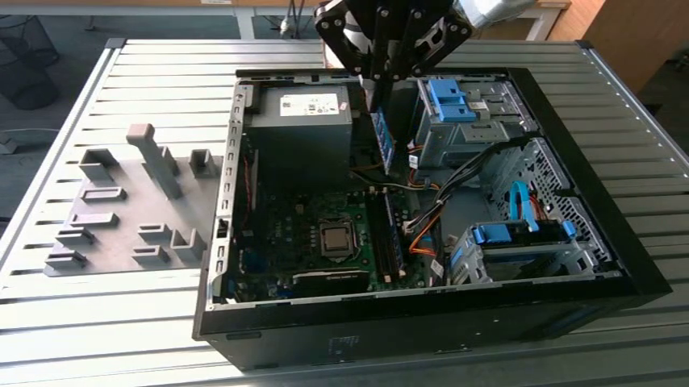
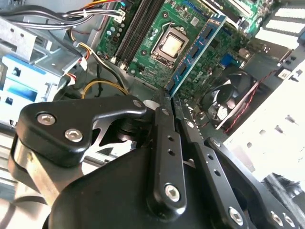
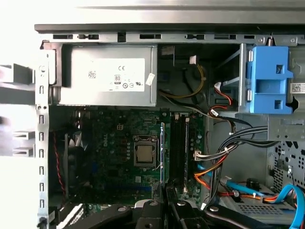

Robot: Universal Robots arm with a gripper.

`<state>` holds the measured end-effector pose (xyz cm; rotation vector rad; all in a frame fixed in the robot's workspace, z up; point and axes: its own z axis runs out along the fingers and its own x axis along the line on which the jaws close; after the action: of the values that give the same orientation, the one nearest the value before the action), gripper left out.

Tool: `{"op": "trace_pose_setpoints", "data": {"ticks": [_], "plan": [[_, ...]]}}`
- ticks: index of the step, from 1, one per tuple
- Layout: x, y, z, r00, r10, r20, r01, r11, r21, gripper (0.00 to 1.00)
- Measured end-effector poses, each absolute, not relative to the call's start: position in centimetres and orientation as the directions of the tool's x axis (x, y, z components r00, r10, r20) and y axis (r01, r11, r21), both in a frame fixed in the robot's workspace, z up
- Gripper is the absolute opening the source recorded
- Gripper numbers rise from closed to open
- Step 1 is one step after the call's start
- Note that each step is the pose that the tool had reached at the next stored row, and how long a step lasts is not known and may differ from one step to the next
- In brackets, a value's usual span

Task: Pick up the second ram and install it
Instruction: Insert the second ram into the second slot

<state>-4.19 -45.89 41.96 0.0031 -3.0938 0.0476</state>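
My tabletop (image 1: 161, 339) carries the open case (image 1: 431, 330) toward the exterior view's right edge. Over the motherboard (image 1: 312, 238), beside the power supply (image 1: 302, 121), my jaws pinch the ram (image 1: 382, 141) upright, hanging in the air.

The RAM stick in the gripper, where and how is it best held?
Across its flat faces at one end, coming from above: it is thin, and the gripper pinches the RAM stick that way, its length reaching out level above the motherboard.

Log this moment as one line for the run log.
end effector: shut on second ram | ram: held level above motherboard | install: not yet seated
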Motion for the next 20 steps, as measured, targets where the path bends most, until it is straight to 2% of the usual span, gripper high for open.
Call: {"op": "trace_pose_setpoints", "data": {"ticks": [3,8,20], "plan": [[-4.2,-45.9,41.8,-0.999,-0.001,0.044,-0.002,1.0,-0.031,0.14],[-4.2,-45.9,41.5,-1.0,-0.001,0.011,-0.001,1.0,-0.03,0.14],[-4.1,-45.9,39.9,-1.0,-0.001,0.012,-0.001,1.0,-0.02,0.14]]}}
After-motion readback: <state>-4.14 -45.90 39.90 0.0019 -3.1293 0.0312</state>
